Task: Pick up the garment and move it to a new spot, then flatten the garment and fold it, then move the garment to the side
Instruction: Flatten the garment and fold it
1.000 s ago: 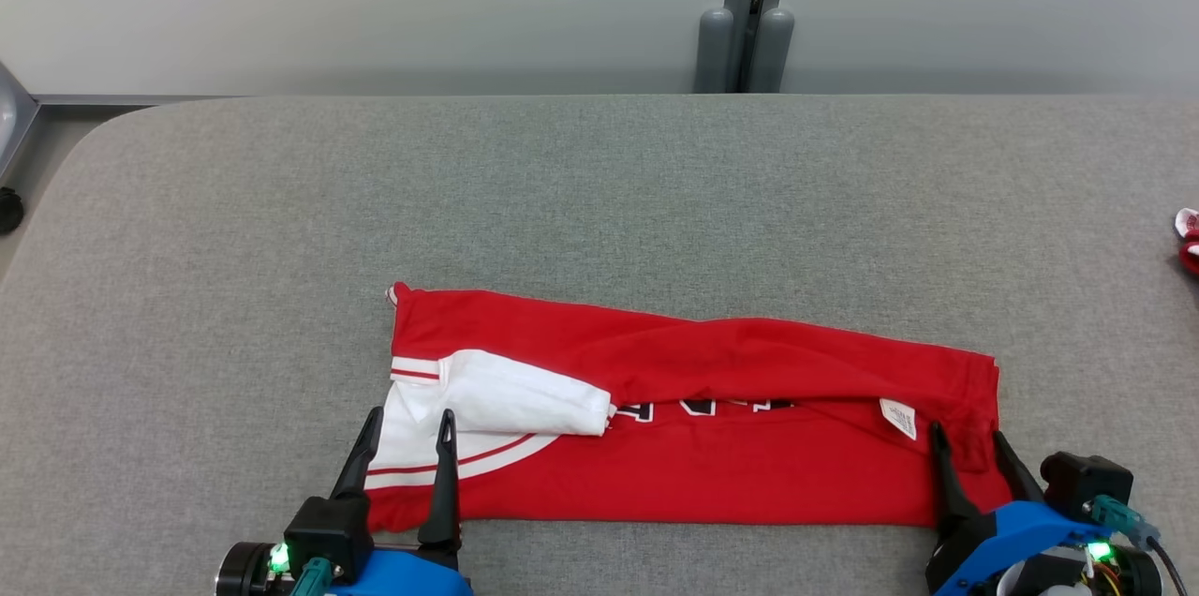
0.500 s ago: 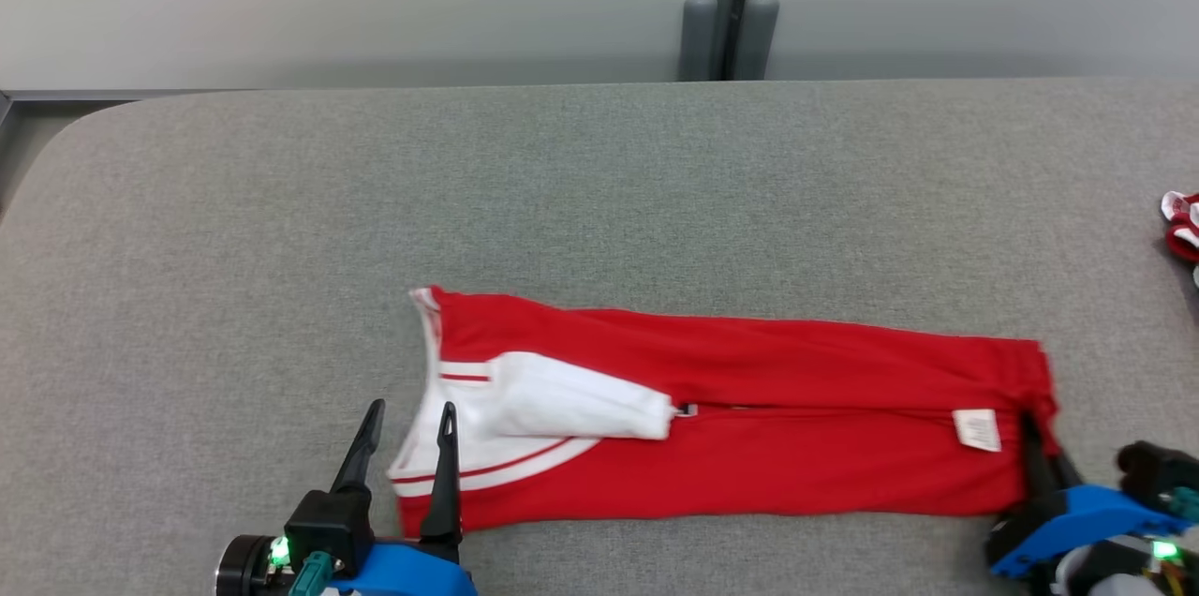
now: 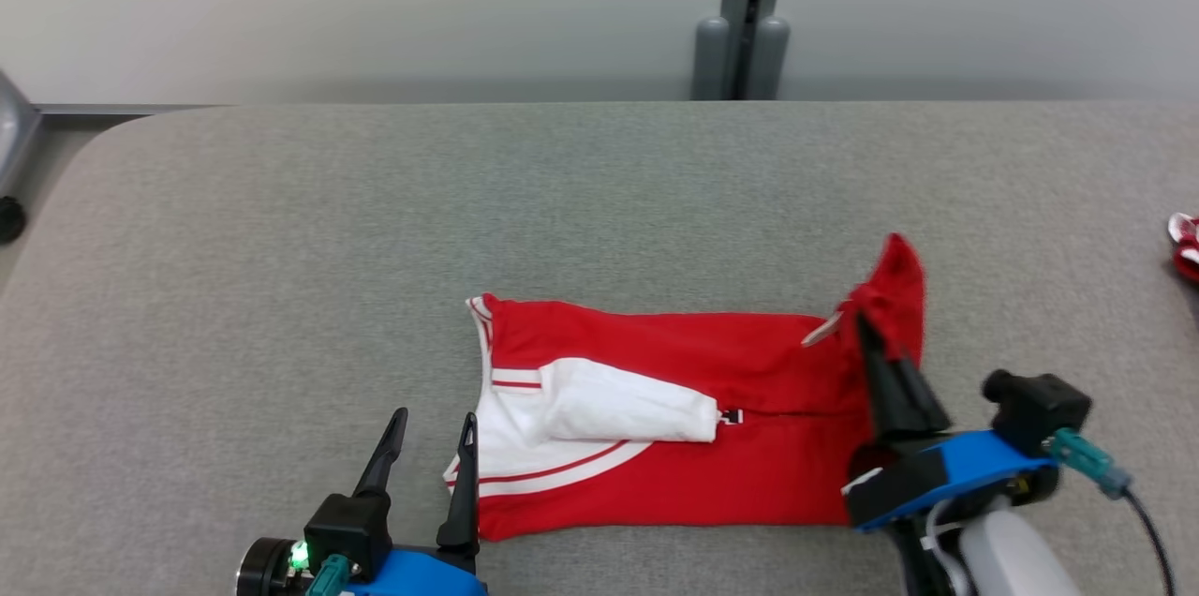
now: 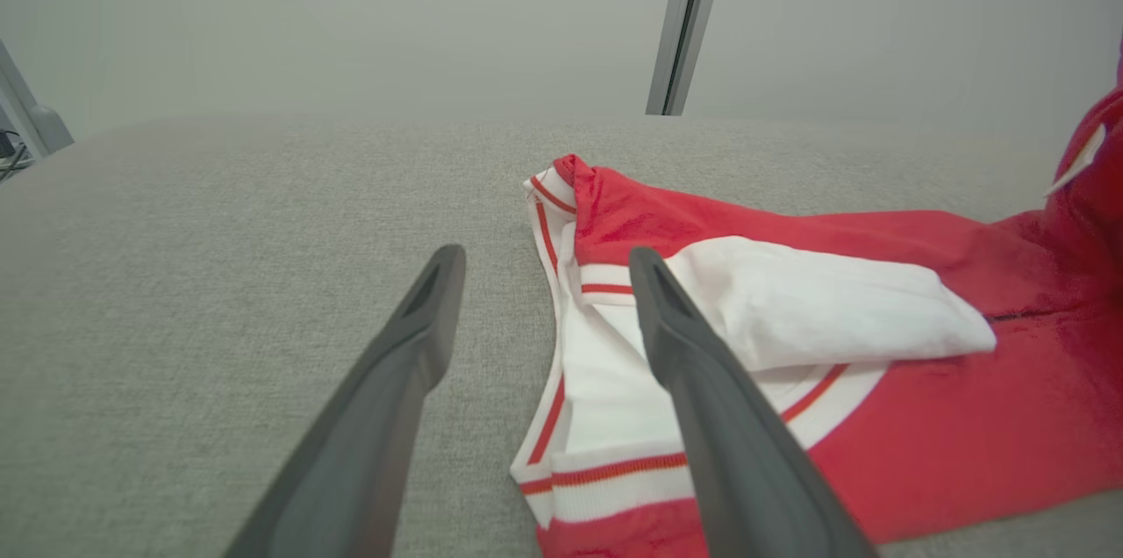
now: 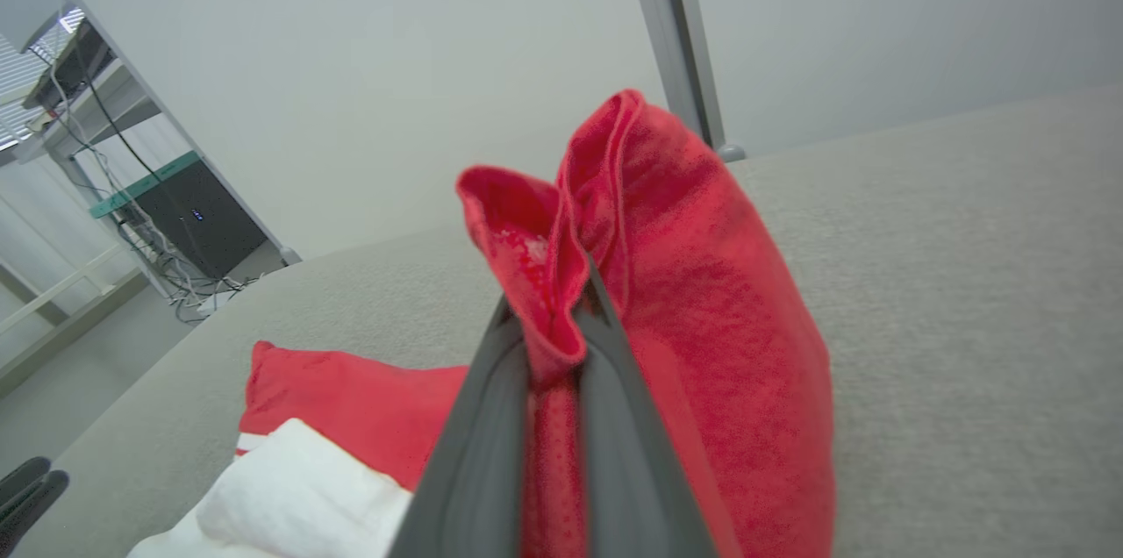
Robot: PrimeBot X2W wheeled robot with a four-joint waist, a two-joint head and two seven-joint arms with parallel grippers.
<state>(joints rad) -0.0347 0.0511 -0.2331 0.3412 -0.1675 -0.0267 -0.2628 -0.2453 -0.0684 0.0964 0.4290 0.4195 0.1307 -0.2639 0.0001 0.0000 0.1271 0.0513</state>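
- While the garment point(image 3: 674, 455) lies part-folded near the front of the table point(image 3: 281, 221), its right end is lifted by the right gripper point(image 3: 866, 334), clamped on red cloth.
- Left gripper point(image 3: 435, 418) is held spread at the white-trimmed end, gripping nothing.
- Folding is judged unfinished; folding the right end over is left.
- Pinched hem layers are read plainly in the right wrist view; overall layout is given by the head view.

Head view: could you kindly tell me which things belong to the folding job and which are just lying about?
Job: red fabric garment with white sleeve; right gripper, shut on its raised end; left gripper, open by the white trim; grey padded table.
Lying about: small red-and-white item at the table's right edge; grey post behind the table.
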